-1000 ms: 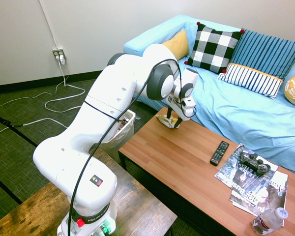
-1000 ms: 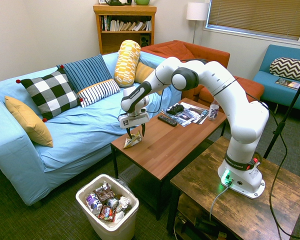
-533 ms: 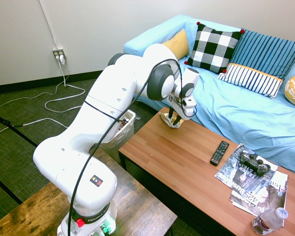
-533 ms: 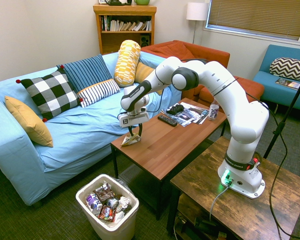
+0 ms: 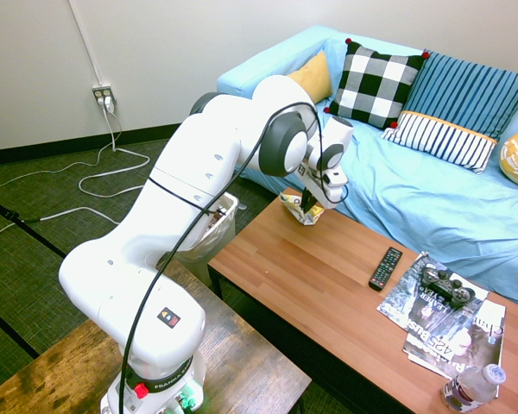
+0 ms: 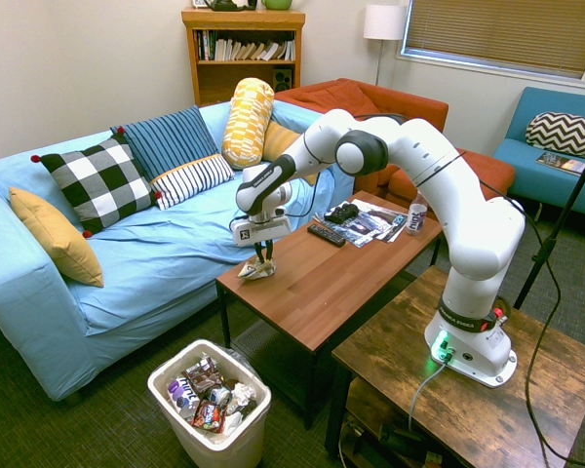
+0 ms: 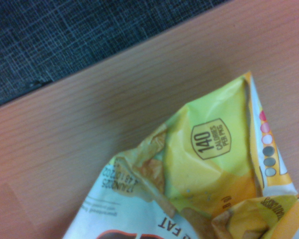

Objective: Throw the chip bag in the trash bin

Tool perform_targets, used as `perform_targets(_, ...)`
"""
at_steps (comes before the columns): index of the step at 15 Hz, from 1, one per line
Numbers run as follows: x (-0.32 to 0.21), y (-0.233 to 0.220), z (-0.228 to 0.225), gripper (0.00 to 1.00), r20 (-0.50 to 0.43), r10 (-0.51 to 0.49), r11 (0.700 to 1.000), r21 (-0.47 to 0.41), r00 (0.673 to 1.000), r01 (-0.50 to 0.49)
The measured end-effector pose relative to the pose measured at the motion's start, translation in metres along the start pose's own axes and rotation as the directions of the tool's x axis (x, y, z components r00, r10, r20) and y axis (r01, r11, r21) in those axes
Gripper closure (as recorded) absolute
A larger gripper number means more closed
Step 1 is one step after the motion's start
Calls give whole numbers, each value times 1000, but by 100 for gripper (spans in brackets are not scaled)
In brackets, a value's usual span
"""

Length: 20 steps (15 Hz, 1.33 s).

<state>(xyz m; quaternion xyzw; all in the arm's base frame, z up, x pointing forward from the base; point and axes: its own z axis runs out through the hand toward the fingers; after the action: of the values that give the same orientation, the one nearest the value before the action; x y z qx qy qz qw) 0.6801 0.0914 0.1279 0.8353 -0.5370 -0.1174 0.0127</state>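
Arm segments are reaching out from the base on the dark wooden stand, arching up over the elbow and then bending down so that the wrist is pointing steeply toward the near corner of the desk. The tool is hanging almost straight down, tilted only slightly, with its dark fingers pressed together on the top of the chip bag. In the first exterior view the tool is pinching the crumpled yellow and silver chip bag at the desk's far corner, just beside the sofa; whether the bag's lower edge is touching the wood or hanging just clear cannot be told. The wrist view is showing the chip bag from close by, its yellow foil creased, with the desk's wood grain behind it and dark carpet beyond the edge.

The trash bin is standing on the floor below and beside that desk corner, well apart from the bag, with wrappers lying inside it.
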Motion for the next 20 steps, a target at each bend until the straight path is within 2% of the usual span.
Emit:
perform_targets(2, -11, -1, -16, 100, -4, -23, 1000, 16, 1000, 23)
perform_targets(4, -45, 0, -40, 100, -28, -82, 996, 29, 996, 83)
perform_targets(7, -132, 9, -71, 100, -102, -224, 974, 9, 969, 227)
perform_targets(9, -191, 18, -72, 100, -149, -306, 952, -27, 940, 305)
perform_targets(14, -320, 31, -23, 100, -239, -469, 883, -135, 850, 449)
perform_targets(20, -431, 37, 38, 100, -247, -585, 811, -187, 773, 554)
